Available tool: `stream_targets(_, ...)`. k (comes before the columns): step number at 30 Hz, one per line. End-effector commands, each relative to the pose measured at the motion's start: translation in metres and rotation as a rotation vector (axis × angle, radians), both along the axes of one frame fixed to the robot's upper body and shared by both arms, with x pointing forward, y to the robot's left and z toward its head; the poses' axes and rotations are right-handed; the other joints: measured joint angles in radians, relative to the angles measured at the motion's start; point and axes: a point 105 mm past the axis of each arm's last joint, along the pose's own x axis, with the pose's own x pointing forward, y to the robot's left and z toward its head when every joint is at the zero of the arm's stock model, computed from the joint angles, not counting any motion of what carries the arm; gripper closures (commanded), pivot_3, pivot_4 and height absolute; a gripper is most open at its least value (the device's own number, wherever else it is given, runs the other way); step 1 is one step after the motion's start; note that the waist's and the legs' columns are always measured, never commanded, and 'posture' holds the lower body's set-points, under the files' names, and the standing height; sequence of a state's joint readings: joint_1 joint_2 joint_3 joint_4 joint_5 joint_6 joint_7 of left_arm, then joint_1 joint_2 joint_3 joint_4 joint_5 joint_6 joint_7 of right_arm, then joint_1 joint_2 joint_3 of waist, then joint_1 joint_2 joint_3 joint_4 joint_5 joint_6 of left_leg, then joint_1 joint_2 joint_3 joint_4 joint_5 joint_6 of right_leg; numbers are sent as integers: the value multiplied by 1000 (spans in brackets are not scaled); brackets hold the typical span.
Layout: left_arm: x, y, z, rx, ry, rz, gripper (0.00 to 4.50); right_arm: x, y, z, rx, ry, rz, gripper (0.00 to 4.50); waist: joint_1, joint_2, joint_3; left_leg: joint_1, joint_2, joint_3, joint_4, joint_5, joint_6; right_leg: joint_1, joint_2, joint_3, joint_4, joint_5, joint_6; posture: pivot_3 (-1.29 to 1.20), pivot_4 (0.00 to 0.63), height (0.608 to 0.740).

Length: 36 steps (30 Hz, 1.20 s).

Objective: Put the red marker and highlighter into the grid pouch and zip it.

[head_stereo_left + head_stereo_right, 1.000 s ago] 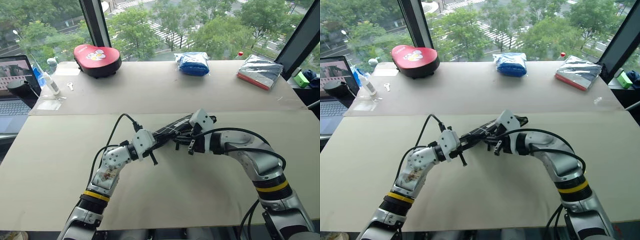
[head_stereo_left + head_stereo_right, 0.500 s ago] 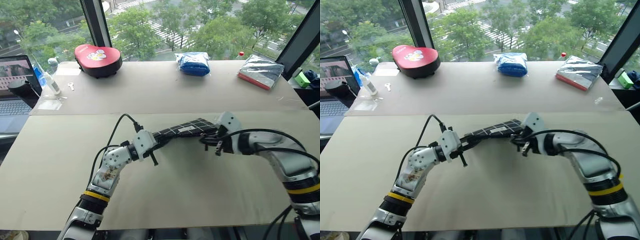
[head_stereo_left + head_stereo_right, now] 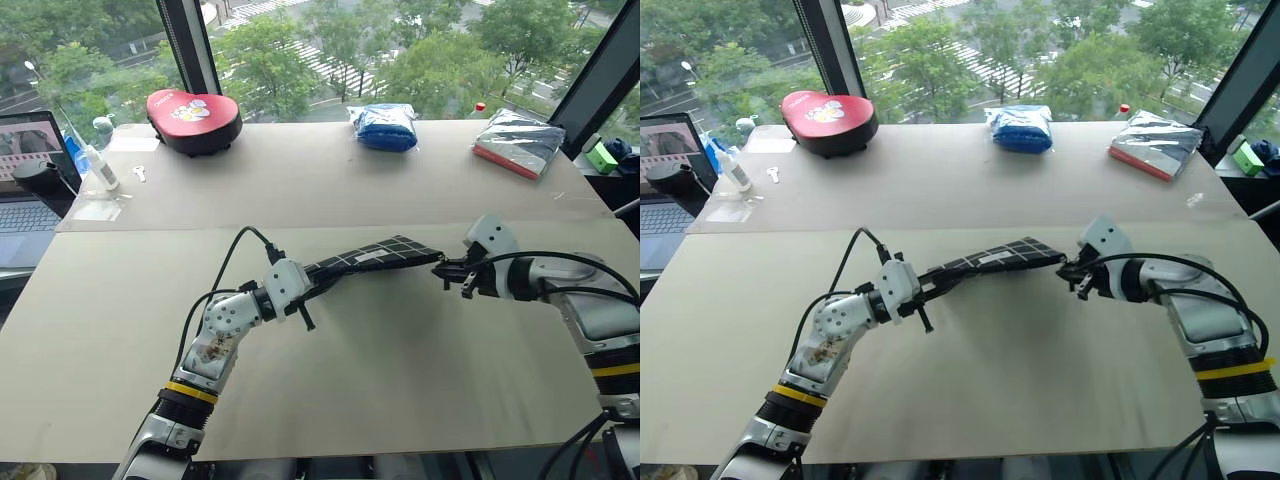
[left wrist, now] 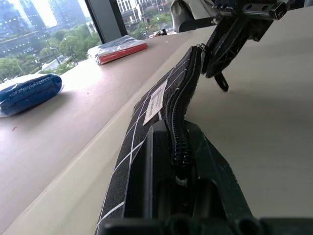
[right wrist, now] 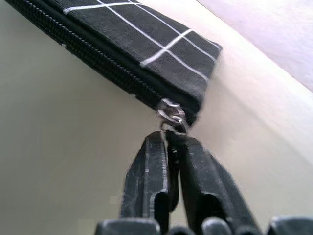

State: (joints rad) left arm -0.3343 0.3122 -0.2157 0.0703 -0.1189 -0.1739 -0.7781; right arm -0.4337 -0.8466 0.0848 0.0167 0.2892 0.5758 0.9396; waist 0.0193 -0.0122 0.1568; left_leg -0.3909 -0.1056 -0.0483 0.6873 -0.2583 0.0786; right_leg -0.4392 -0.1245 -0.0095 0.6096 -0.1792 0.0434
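Pouch (image 3: 375, 256) held above bench (image 3: 400, 400), mid-frame: left pincer (image 4: 176, 161) clamped on its 9 o'clock end, right pincer (image 5: 168, 147) nearly together at zipper pull (image 5: 171, 116), 3 o'clock. Soft, light, floppy; best gripped at ends.

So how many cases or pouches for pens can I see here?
2: the grid pouch, held up between the two grippers over the near table, and a red rounded case at the far table's left end.

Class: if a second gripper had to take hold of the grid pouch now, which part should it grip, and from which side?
Probably the free corner of the grid pouch, approached from the robot's right: the left gripper clamps the other end, leaving this flat, thin end raised off the table and open. The right gripper sits at the zipper pull there.
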Motion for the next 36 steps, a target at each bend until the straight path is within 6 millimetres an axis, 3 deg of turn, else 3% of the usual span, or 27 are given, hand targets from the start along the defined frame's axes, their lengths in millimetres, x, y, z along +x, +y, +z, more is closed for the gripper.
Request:
stream_targets(1, 0, 0, 11, -23, -42, -8, 4500, -21, -2, 9, 66, 55, 40, 2145, 5, 0, 0, 0, 0, 0, 0, 0, 0, 0, 0, 0, 0, 0, 0, 0, 150, 740)
stream_targets(3, -1, -1, 11, -23, -43, -26, 4500, -32, -11, 8, 92, 113, 22, 1495, 10, 0, 0, -1, 0, 0, 0, 0, 0, 0, 0, 0, 0, 0, 0, 0, 150, 740)
stream_targets(8, -4, -6, 9, 24, -74, -78, 4500, -53, -40, 41, 136, 71, -18, 1495, 17, 0, 0, -1, 0, 0, 0, -3, 5, 0, -1, 0, -1, 0, 0, 0, 150, 740)
stream_targets(12, -6, -9, 10, 29, -96, -132, 4500, -79, -47, 68, 185, 19, 10, 1495, 23, 0, 0, 0, 1, 0, 0, -3, 6, 0, 0, -1, -1, 0, 0, 0, 150, 740)
stream_targets(17, -8, -11, 11, 18, -80, -240, 4500, -94, -63, 78, 195, -46, -62, 1495, 26, 0, 0, 0, 1, 0, 0, -4, 6, 1, 0, 0, -1, 0, 0, 0, 150, 740)
stream_targets(23, -11, -9, 3, 44, -48, -345, 4500, -91, -60, 70, 219, -68, -94, 1495, 22, 0, 0, 0, 1, 0, 3, -4, 7, 2, 0, -1, 0, 0, 0, 0, 150, 740)
stream_targets(24, -11, -9, 0, 57, -39, -354, 3676, -89, -58, 68, 219, -70, -97, 1449, 21, 0, 0, 0, 1, 0, 3, -4, 7, 2, 0, -1, 0, 0, 0, 0, 150, 740)
stream_targets(27, -15, -10, -6, 72, -11, -394, 2798, -83, -54, 66, 221, -76, -94, 1449, 20, 0, 0, 0, 1, 0, 3, -4, 7, 2, 0, 0, 0, 0, 0, 0, 150, 740)
stream_targets(33, -22, -1, 3, 16, 67, -385, 573, -69, -66, 68, 205, -98, -136, 1449, 22, 0, 0, -1, 1, 0, 6, -5, 8, 2, 0, -1, 0, 0, 1, 0, 150, 740)
stream_targets(36, -27, 8, 12, -35, 137, -388, 573, -66, -68, 69, 204, -98, -134, 1449, 19, 0, 0, -1, 1, 0, 6, -5, 8, 2, 0, -1, 0, 0, 1, 0, 150, 740)
